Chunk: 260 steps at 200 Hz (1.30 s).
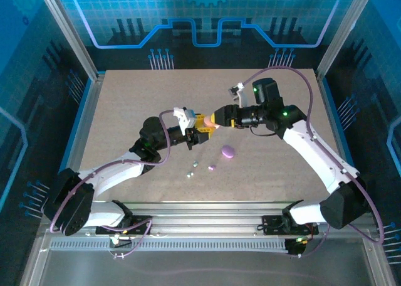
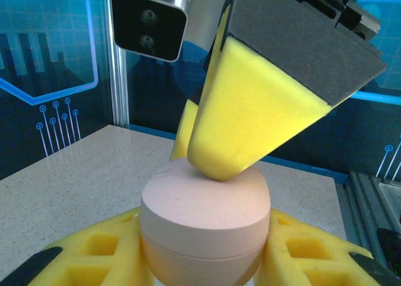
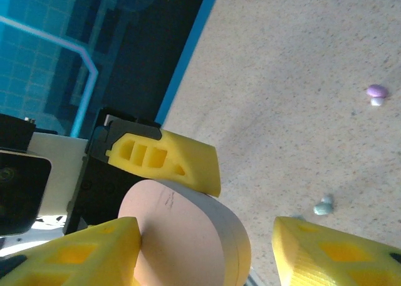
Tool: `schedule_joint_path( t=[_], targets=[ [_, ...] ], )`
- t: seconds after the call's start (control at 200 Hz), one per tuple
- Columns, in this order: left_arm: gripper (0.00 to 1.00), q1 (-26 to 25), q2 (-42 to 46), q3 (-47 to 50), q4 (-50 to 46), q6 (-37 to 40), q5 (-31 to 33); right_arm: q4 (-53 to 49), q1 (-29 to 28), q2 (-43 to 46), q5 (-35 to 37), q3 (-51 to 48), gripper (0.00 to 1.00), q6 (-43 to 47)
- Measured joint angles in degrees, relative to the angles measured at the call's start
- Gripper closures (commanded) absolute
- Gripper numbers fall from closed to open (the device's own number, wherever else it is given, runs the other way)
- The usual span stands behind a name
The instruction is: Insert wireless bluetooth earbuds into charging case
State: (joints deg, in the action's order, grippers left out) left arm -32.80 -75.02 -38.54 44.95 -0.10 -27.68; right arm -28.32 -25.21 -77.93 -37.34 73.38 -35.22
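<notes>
Left gripper [image 2: 203, 261]: closed on the pink case [image 2: 203, 204], one yellow pad on each flank. The pads' outer ends are cut off at the bottom of the left wrist view, so I cannot see how deep the grip runs. The case stands held above the table [image 1: 125, 110], flat face toward the other arm, with a seam line round its side. I cannot see what, if anything, is inside it.

Right gripper [image 3: 207, 236]: jaws apart, clamped on nothing. From its own camera, one pad lies against the case's face and the other stands off with clear tabletop showing in the gap. In the left wrist view the tip of one of its fingers [image 2: 250, 110] bears on the top face of the case, and the second finger is mostly hidden behind the first.

Earbuds: loose on the table, near the arms' side of the held case. I count one purple earbud [image 1: 212, 167] and two pale mint earbuds [image 1: 195, 163], too small to make out shape or orientation. A purple case [image 1: 228, 151] lies just beyond the purple earbud, apart from it.
</notes>
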Motion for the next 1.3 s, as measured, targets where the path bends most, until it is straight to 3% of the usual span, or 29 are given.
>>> schedule_joint_path(
  t=[0.225, 0.595, 0.87, 1.006, 1.081, 1.151, 1.231, 1.301],
  targets=[
    [0.66, 0.04, 0.0, 0.02, 0.28, 0.63, 0.85, 6.86, 0.7, -2.25, -9.16, -2.21, 0.46, -5.07],
    [0.61, 0.04, 0.59, 0.0, -0.28, 5.09, 0.83, 10.69, 1.99, -2.25, -13.68, -4.24, 0.66, -7.96],
    [0.58, 0.04, 1.38, -1.46, -4.96, 8.76, 1.29, 12.61, 2.1, -2.25, -13.84, -5.03, 0.79, -8.85],
    [0.55, 0.04, 1.38, -1.92, -7.58, 9.6, 1.99, 14.32, 2.19, -2.25, -12.87, -6.23, 0.81, -10.29],
    [0.58, 0.04, 1.38, -2.05, -8.83, 9.79, 2.4, 15.06, 2.19, -2.25, -12.28, -6.78, 0.86, -11.08],
    [0.54, 0.04, 1.38, -2.25, -9.73, 10.16, 2.8, 16.31, 2.21, -2.25, -12.0, -7.41, 0.85, -11.87],
    [0.62, 0.04, 1.38, -2.36, -10.69, 10.71, 3.45, 17.0, 2.21, -2.25, -11.54, -7.91, 0.85, -12.5],
    [0.53, 0.04, 1.38, -2.47, -11.32, 10.82, 3.93, 17.86, 2.25, -2.25, -11.21, -8.33, 0.85, -13.18]
  ],
)
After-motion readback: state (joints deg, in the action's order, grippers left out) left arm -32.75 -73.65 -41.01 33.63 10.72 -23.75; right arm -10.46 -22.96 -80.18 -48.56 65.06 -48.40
